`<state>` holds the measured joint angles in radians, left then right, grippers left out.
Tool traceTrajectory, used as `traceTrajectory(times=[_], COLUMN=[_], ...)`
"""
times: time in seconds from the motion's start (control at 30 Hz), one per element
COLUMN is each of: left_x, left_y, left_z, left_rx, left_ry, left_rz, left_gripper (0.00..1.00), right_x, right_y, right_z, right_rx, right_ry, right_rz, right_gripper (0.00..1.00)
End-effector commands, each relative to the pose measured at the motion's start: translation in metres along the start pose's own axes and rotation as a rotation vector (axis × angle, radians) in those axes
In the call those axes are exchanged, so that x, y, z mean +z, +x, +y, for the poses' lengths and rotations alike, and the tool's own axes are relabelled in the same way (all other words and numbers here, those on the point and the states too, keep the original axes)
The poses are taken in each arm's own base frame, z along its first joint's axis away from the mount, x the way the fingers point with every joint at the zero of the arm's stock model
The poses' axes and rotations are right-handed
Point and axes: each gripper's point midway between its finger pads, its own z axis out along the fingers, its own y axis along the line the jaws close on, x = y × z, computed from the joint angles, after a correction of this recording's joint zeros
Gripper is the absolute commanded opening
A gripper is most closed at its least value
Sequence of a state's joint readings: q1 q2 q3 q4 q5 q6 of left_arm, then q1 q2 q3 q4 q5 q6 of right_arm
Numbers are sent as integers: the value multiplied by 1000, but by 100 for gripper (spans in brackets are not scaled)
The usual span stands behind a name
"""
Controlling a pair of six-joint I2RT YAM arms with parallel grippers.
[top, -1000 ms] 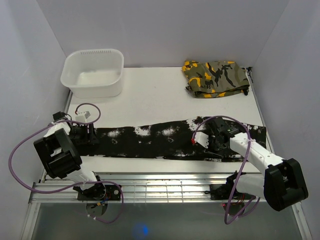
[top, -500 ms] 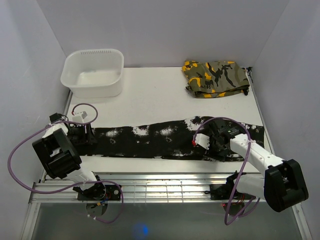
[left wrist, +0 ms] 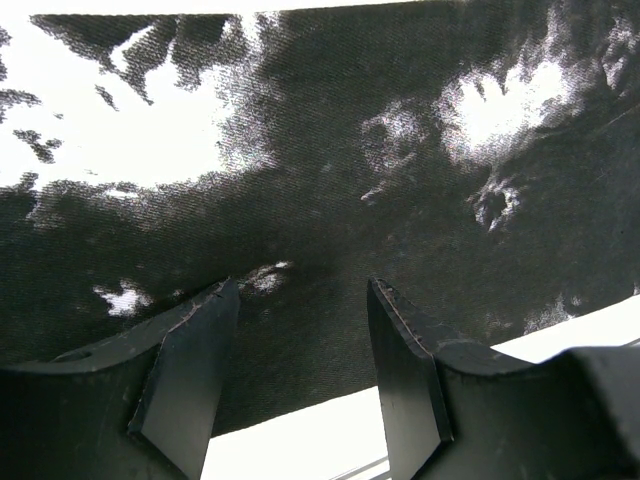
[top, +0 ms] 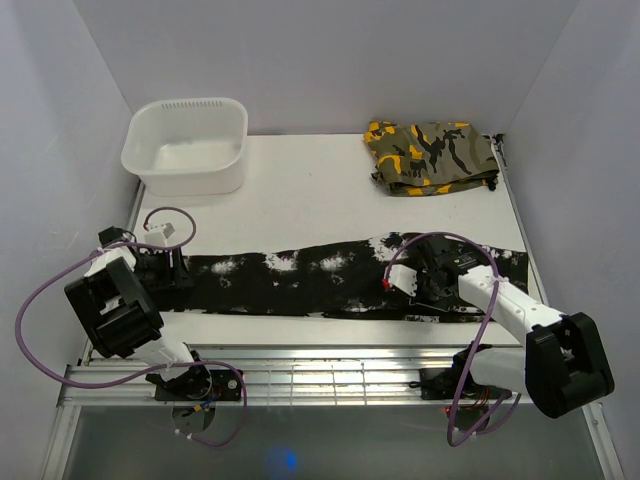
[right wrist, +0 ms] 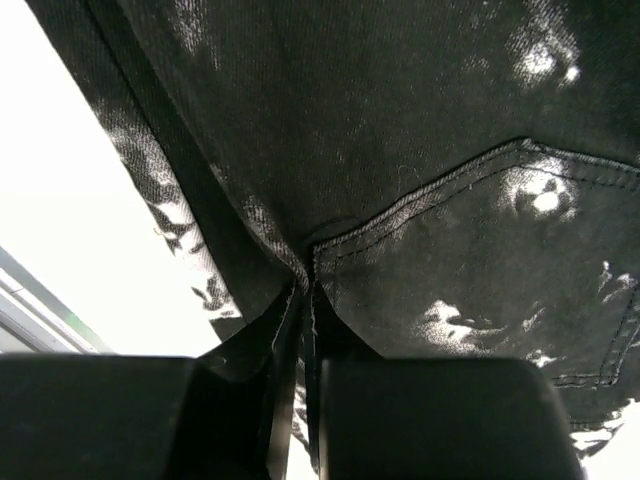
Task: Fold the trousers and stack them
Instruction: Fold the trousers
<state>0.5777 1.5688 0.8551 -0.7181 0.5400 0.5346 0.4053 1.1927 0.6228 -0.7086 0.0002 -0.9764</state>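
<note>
While the left jaws stay spread, the right jaws, pinching the trousers point(top: 300, 280), have edged leftward.

My white table point(top: 300, 195) carries the trousers point(top: 300, 280) stretched from left gripper point(left wrist: 300, 295) to right gripper point(right wrist: 306, 290), a white tub point(top: 185, 178) beyond the left, a camouflage garment point(top: 430, 157) beyond the right.

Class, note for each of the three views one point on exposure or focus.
Top external: even, soft light, the trousers sharp. Left wrist: the table blown out white, the left end effector a dark silhouette. Right wrist: the table overexposed too, the right end effector dark and soft.
</note>
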Motion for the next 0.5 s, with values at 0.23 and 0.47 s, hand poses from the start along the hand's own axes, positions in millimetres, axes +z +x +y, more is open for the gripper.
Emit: traceTrajectory(times=[0.23, 0.47], left_x=[-1, -5], left_y=[33, 37], left_z=[53, 56], left_rx=[0, -14], left_ry=[-174, -173], left_rz=[90, 92], left_gripper=[65, 61], right_x=[-30, 9], right_y=[0, 28], right_z=[14, 55], right_rx=[-51, -85], right_ry=[-14, -124], right_rz=[-49, -5], right_gripper=[8, 8])
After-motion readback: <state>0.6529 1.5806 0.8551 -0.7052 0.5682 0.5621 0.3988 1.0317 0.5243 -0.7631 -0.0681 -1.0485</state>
